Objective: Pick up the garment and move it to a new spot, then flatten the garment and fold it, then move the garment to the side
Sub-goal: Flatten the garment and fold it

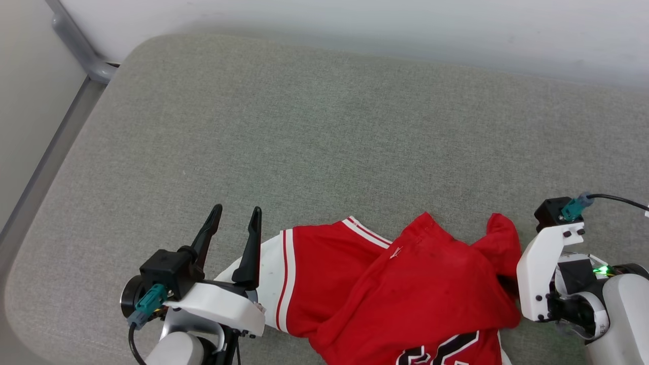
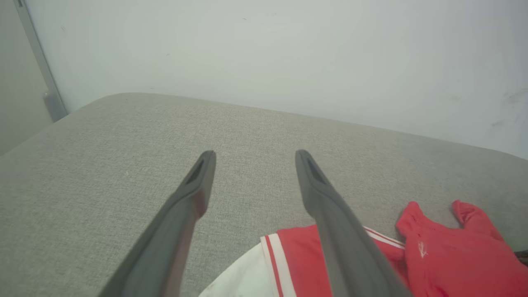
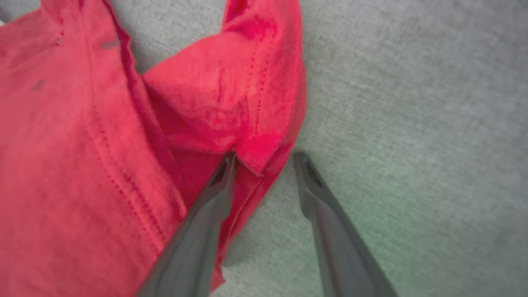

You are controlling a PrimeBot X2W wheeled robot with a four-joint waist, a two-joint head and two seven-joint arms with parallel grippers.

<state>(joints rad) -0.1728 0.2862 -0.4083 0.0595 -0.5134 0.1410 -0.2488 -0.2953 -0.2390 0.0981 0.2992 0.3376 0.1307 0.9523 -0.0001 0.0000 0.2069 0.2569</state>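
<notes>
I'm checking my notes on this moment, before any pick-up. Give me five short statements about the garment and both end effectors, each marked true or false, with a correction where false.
1. The garment lies crumpled rather than spread flat. True.
2. The left end effector grips the white sleeve. False: its fingers stand apart beside the sleeve, holding nothing.
3. A red cloth edge sits between the fingers of the right end effector. True.
4. The garment rests on a wooden table. False: it rests on a gray fabric cushion.
5. Part of a black print shows on the garment. True.
</notes>
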